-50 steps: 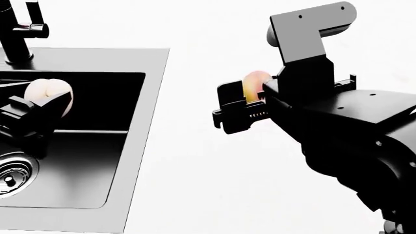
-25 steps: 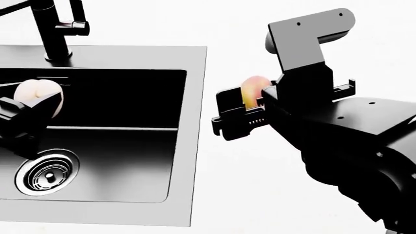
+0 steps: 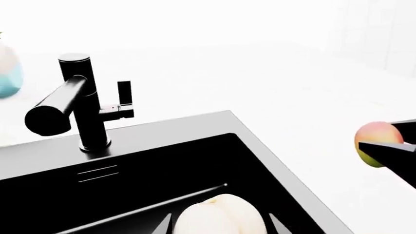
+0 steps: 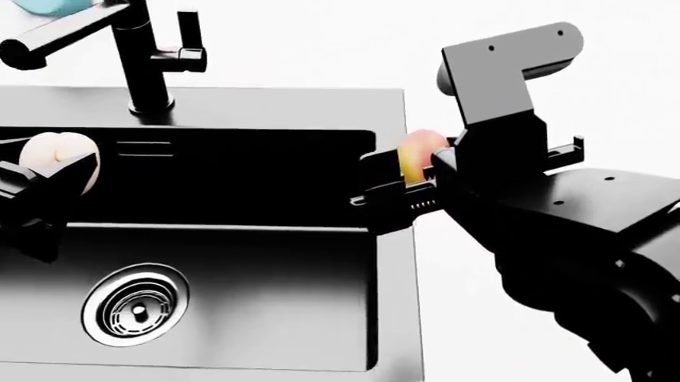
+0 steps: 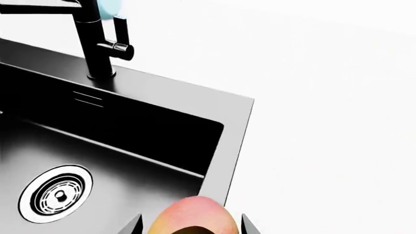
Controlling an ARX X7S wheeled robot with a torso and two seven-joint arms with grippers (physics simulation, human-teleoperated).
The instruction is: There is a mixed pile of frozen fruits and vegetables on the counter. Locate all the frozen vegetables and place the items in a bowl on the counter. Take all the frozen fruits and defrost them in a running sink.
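Two fruits are gripped: our left gripper (image 4: 48, 187) holds the pale fruit (image 4: 59, 155) over the sink (image 4: 266, 263), while our right gripper (image 4: 409, 187) clasps the mango (image 4: 416, 150) at its rim, basin toward nine o'clock.
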